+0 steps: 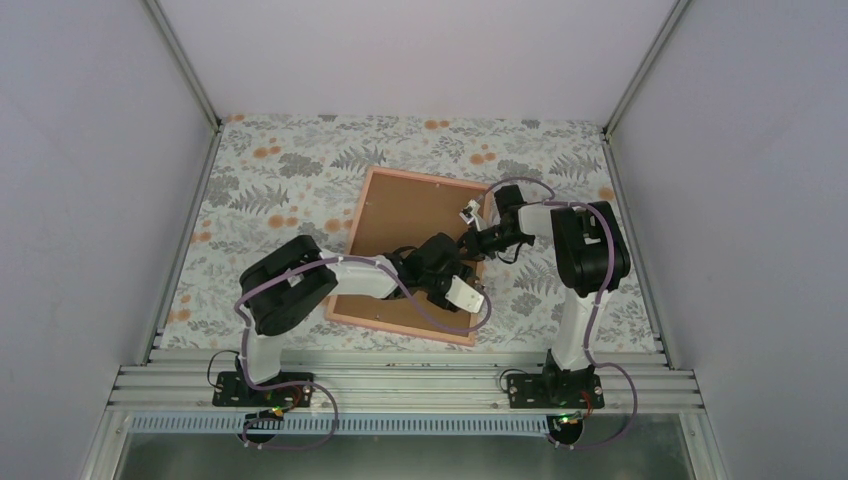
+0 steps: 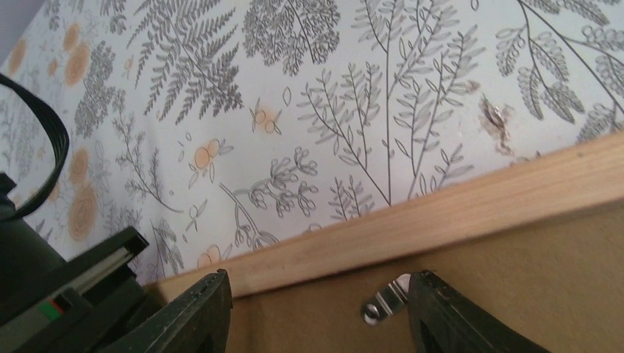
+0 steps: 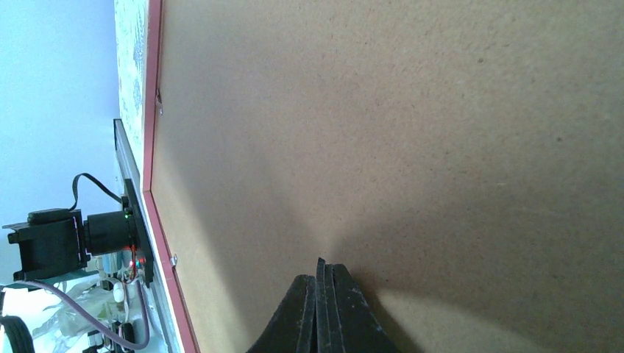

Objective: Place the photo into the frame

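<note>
two black fingers (image 2: 210,309) of the left gripper (image 2: 320,285) closest to the lens, spread well apart, gripping nothing, one small metal tab (image 2: 384,301) lying between them, nearer the right-hand finger. just beyond the fingertips, one frame (image 2: 441,213), thin pink border, lying flat and face down, turned at a slant near the middle of the table. one brown backing board (image 1: 410,215) filling it edge to edge. two more small tabs seen along two adjoining borders from the right wrist. right gripper (image 3: 321,266) shut tight with nothing between its fingers, tips down at the bare board, near the frame's right edge; touching or just above, cannot tell. two arms in all, both reaching over the frame's near-right part, grippers close together. floral tablecloth (image 1: 280,170) showing wide to the left and along the far side, about as wide to the right. pale walls on three sides, one metal rail (image 1: 400,385) along the near edge.
</note>
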### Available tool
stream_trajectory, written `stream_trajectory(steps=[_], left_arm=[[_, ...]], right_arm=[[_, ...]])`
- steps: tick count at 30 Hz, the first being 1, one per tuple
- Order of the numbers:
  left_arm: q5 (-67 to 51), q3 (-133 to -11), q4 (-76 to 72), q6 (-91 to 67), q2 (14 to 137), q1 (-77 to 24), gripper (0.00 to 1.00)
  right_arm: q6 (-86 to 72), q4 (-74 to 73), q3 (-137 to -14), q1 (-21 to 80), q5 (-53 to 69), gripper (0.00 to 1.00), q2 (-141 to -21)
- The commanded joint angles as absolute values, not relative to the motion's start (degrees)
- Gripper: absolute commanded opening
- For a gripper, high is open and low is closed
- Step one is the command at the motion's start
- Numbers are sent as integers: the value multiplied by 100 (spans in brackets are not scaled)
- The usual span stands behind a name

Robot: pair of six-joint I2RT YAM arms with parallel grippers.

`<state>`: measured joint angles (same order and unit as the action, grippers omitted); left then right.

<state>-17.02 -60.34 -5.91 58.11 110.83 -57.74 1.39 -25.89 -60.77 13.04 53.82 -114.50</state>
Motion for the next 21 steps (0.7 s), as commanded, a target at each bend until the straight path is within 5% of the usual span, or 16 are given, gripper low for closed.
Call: stream_trajectory(steps=[1,21], left_arm=[[-1524,-6129,-264,5927,11561,-5905,61],[-1691,-5743,33,6086,10990,-5810,58]], right_arm=[[96,-2477,-5862,1368,3913,4,-11946],[101,-2443,-5835,1369,3893,4,-11909]])
